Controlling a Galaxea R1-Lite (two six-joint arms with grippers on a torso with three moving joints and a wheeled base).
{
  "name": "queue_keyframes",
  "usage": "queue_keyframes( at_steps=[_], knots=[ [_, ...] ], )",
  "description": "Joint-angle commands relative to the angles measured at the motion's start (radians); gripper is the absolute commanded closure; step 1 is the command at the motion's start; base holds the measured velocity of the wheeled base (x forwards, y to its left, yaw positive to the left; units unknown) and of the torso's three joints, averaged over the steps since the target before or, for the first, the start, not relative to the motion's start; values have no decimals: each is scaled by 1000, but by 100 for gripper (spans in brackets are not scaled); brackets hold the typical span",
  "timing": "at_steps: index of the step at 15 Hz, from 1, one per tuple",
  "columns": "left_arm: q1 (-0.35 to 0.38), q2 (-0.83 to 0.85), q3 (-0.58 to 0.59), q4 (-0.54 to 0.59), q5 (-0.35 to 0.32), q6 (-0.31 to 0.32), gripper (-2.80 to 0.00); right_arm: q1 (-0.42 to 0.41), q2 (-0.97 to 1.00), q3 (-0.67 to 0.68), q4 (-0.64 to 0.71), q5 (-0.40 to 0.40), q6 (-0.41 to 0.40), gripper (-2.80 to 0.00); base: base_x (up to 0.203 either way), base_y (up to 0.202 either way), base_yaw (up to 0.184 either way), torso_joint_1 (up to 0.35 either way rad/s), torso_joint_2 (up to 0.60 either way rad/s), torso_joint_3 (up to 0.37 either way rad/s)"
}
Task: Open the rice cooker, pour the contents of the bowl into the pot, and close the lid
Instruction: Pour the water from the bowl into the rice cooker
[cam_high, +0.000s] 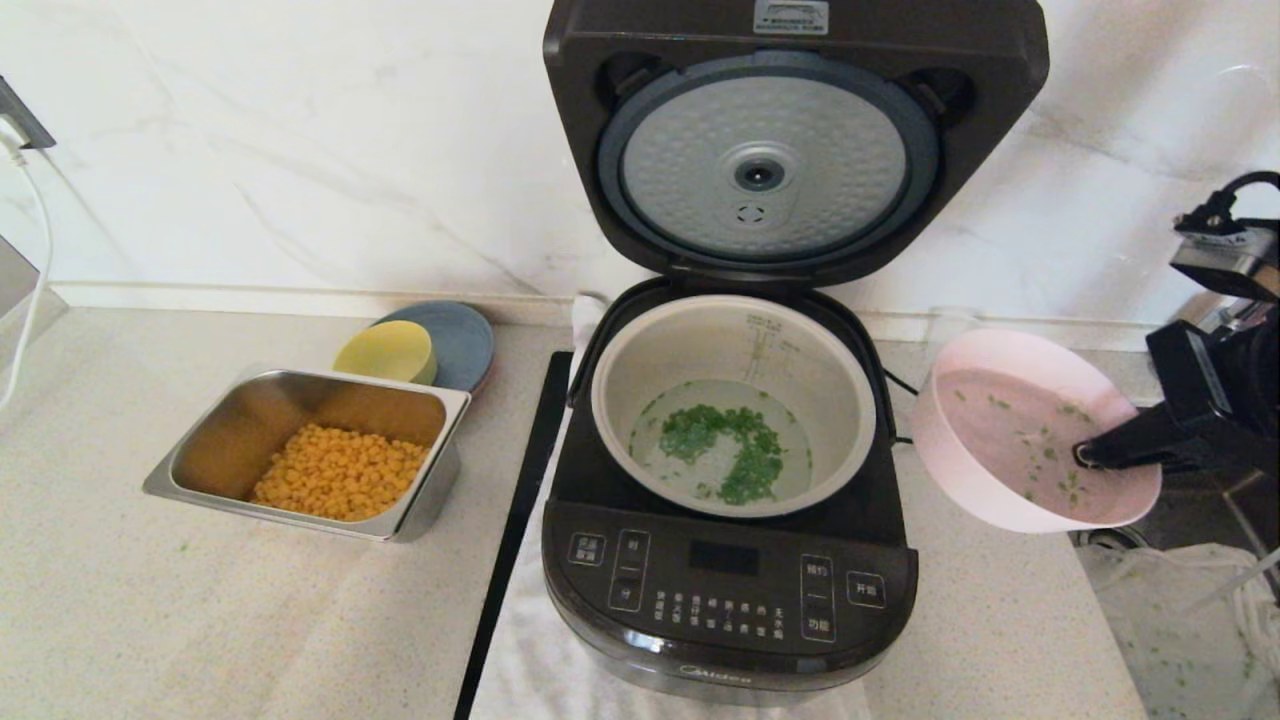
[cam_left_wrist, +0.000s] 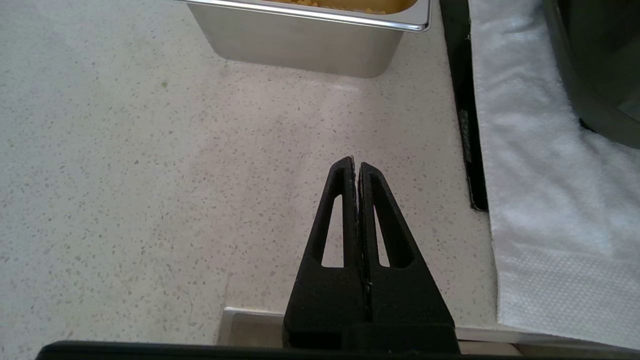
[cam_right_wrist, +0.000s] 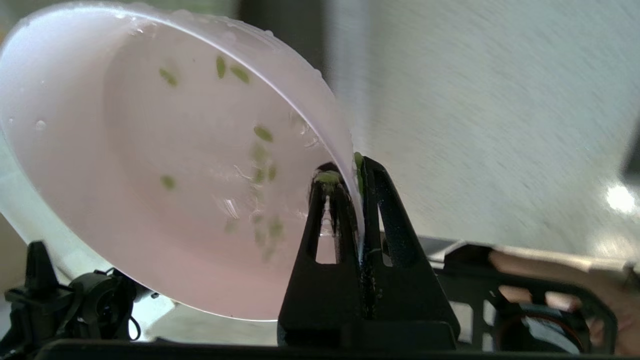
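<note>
The black rice cooker (cam_high: 730, 590) stands in the middle with its lid (cam_high: 770, 160) raised, silver underside facing me. Its grey pot (cam_high: 800, 380) holds chopped green contents (cam_high: 725, 440) in shallow water. To the cooker's right, my right gripper (cam_high: 1085, 455) (cam_right_wrist: 350, 170) is shut on the wall of the pink bowl (cam_high: 1010, 430) (cam_right_wrist: 150, 175), one finger inside and one outside. The bowl hangs tilted in the air, with a few green flecks floating in water inside. My left gripper (cam_left_wrist: 355, 162) is shut and holds nothing, low over the counter in front of the steel tray.
A steel tray (cam_high: 200, 450) (cam_left_wrist: 300, 45) of corn kernels sits left of the cooker, with a yellow bowl (cam_high: 385, 350) on a blue plate (cam_high: 465, 340) behind it. A white towel (cam_left_wrist: 540, 175) lies under the cooker. A marble wall (cam_high: 300, 150) backs the counter.
</note>
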Motion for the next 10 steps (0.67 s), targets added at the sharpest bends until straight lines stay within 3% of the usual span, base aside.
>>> queue_keyframes(
  at_steps=[1, 5, 10],
  knots=[
    [0, -1, 0, 0, 0, 0, 0, 131, 104, -133, 34, -77, 49, 0, 0, 0, 0, 0, 0, 0],
    [0, -1, 0, 0, -1, 0, 0, 234, 238, -262, 38, -141, 140, 0, 0, 0, 0, 0, 0, 0],
    [0, -1, 0, 0, 0, 0, 0, 288, 299, -276, -54, -243, 153, 0, 0, 0, 0, 0, 0, 0]
  ],
)
